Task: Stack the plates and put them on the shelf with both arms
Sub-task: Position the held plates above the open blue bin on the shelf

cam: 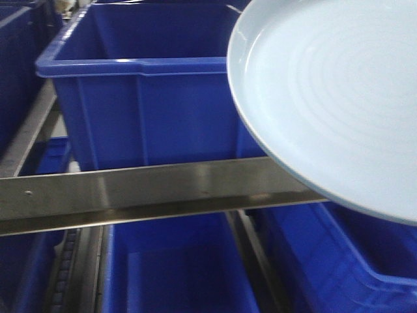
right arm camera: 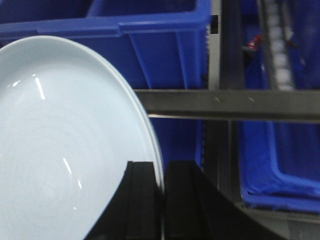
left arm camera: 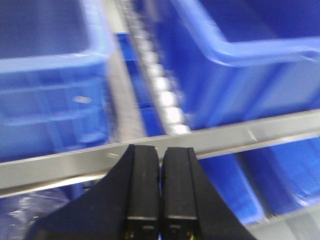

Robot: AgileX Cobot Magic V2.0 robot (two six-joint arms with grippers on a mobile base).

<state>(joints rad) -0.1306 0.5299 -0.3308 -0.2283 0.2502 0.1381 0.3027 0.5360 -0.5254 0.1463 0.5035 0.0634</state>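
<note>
A large pale bluish-white plate point(cam: 332, 98) hangs tilted in the air at the upper right of the front view, over the steel shelf rail point(cam: 130, 192). The right wrist view shows the same plate point(right arm camera: 55, 150) filling its left half. My right gripper point(right arm camera: 162, 172) is shut on the plate's rim, one finger on each face. My left gripper point(left arm camera: 160, 155) is shut with nothing between its fingers, in front of a steel rail point(left arm camera: 225, 137) and blue bins. Only one plate shows. Neither gripper appears in the front view.
Blue plastic bins fill the rack: one large bin point(cam: 143, 91) behind the rail, another point(cam: 169, 274) below it, more at the right point(cam: 339, 261). A roller track point(left arm camera: 160, 90) runs between bins. Steel rails point(right arm camera: 216, 60) frame the shelves.
</note>
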